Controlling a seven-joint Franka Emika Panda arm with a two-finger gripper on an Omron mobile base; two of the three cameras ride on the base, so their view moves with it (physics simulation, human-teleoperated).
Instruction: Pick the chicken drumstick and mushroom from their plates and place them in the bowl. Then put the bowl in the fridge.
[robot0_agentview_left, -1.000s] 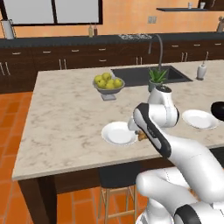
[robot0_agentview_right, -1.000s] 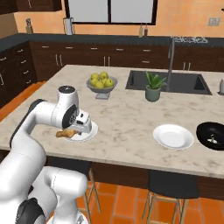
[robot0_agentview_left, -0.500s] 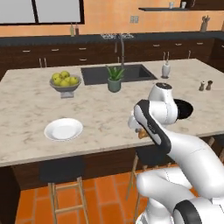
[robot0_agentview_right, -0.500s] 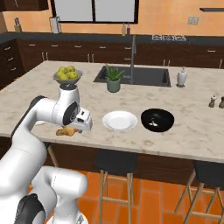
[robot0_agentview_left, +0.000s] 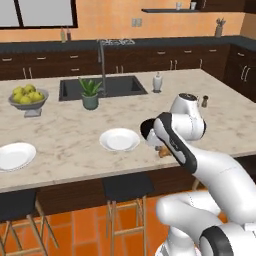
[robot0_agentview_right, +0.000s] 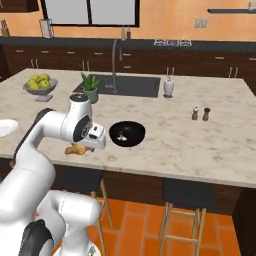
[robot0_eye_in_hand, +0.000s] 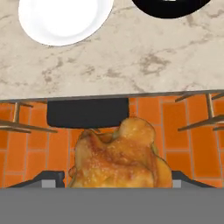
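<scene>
Gripping the chicken drumstick, the gripper hangs over the front edge of the worktop; the golden-brown meat sits clamped between its fingers. The black bowl stands just beside it, near the front edge, with a small pale item inside. One white plate lies next to the bowl, another white plate toward the left end.

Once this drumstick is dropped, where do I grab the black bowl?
Take the black bowl by its near rim, coming straight down, one finger inside, one outside: it sits upright and looks too wide to span. Keep off the mushroom inside.
</scene>
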